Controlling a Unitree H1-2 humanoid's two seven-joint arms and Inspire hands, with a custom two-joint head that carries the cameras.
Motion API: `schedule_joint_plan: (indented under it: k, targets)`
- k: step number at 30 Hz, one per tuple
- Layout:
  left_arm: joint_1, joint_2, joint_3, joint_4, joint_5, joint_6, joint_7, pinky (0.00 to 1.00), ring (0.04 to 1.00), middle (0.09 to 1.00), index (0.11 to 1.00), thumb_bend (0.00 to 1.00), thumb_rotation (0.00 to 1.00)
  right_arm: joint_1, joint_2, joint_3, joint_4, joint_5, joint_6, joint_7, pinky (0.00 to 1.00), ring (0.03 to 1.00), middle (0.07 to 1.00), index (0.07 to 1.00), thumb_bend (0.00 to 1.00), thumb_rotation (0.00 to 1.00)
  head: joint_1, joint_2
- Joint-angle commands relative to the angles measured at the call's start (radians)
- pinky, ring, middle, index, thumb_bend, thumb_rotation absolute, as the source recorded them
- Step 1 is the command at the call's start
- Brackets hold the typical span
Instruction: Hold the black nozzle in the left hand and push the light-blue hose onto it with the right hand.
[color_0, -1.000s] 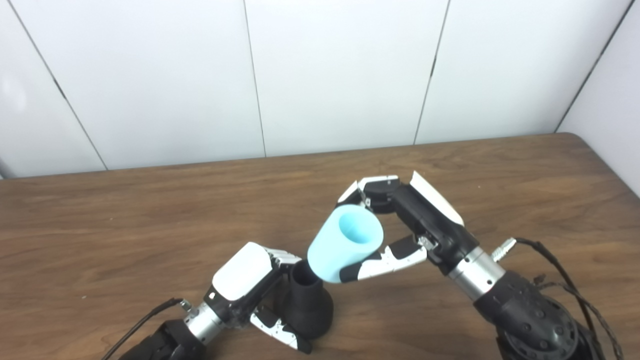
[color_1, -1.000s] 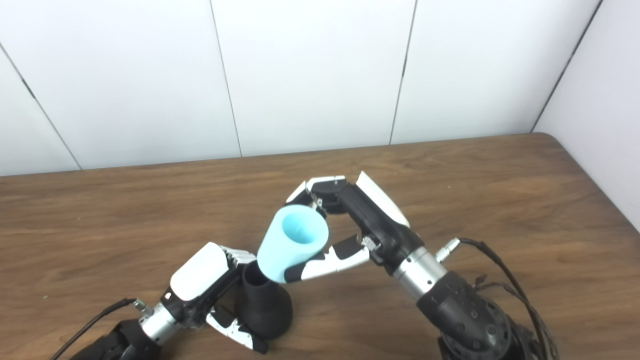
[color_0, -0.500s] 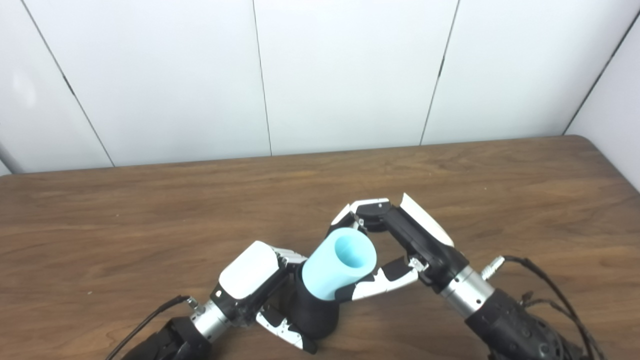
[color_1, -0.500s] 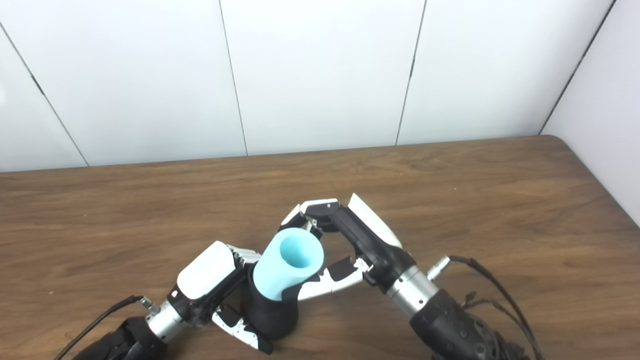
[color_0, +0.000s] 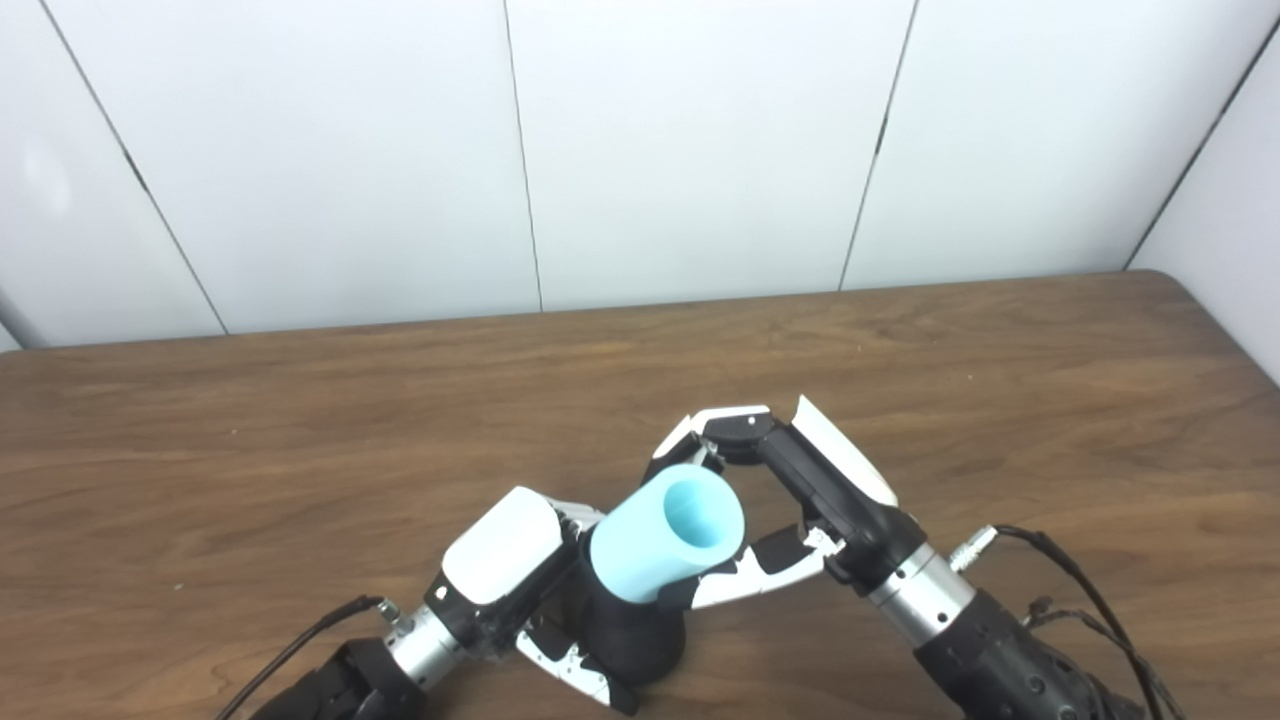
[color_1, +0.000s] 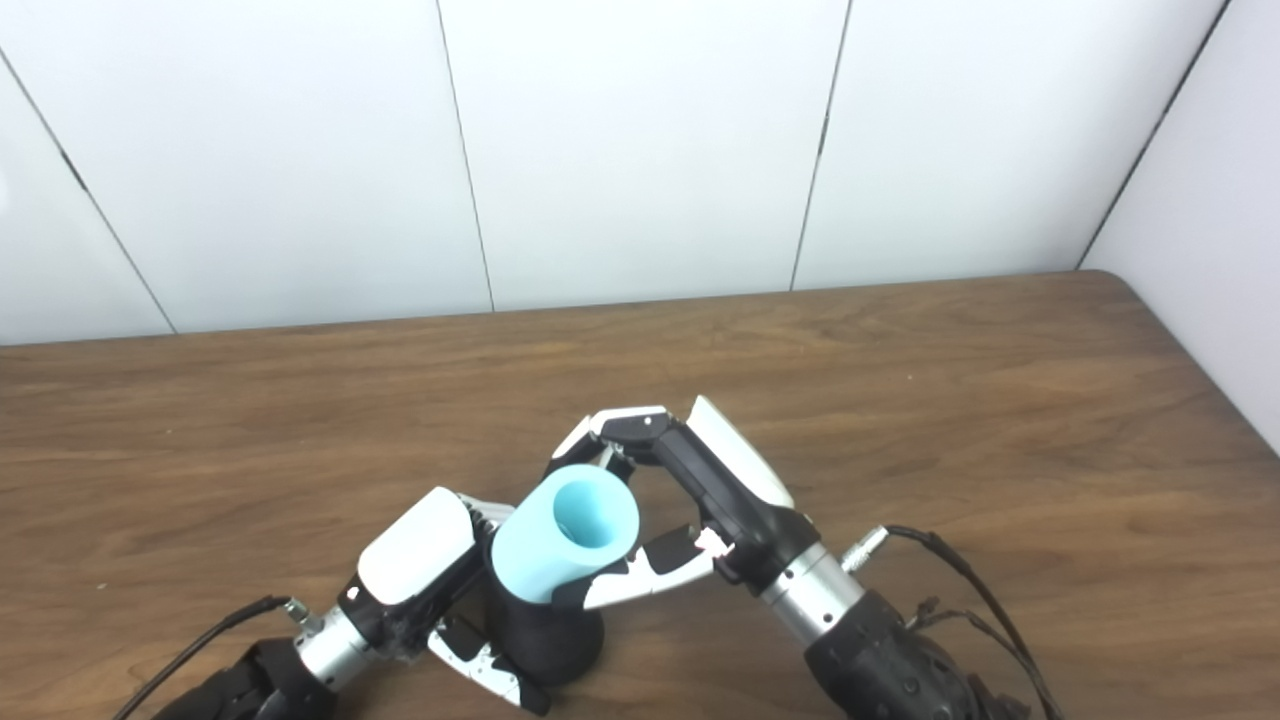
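— Near the front edge of the table (color_0: 300, 420), what did you see?
— Left hand (color_0: 500, 570) gripped the nozzle (color_0: 635, 640), which stood upright. Right hand (color_0: 790, 500) gripped the hose (color_0: 650, 550), tilted, its lower end over the nozzle's top.
— Was it finished?
— Partly, I think. Hose looked not fully seated; more pushing was left.

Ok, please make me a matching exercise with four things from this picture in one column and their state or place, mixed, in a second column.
Things:
1. hose
2. nozzle
3. left hand
4. table

States:
A. made of brown wood
B. light blue, tilted, open end facing up and to the right
C. black, its wide base low near the table
D. shut on the nozzle

Pairs: 1-B, 2-C, 3-D, 4-A
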Motion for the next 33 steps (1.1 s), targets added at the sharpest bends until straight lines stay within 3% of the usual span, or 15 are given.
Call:
schedule_joint_plan:
  k: [1,20,33]
  targets:
    - [0.123,-0.031,-0.089,0.047,0.012,-0.015,-0.078,0.40,0.500,0.499,0.466,0.52,0.00,-0.022,-0.002,0.005,-0.008,-0.013,-0.052,-0.004,0.35,0.450,0.517,0.478,0.50,0.00,-0.001,0.001]
    - [0.099,-0.021,-0.117,0.099,0.013,-0.016,-0.063,0.42,0.513,0.499,0.468,0.52,0.00,-0.064,-0.041,-0.045,-0.082,-0.034,-0.005,0.064,0.29,0.406,0.544,0.500,0.49,0.00,-0.043,-0.006]
    - [0.094,-0.023,-0.104,0.090,0.118,-0.015,-0.058,0.40,0.517,0.500,0.467,0.52,0.00,-0.088,-0.075,-0.063,-0.135,-0.036,0.065,0.118,0.28,0.399,0.539,0.509,0.49,0.00,-0.051,-0.006]
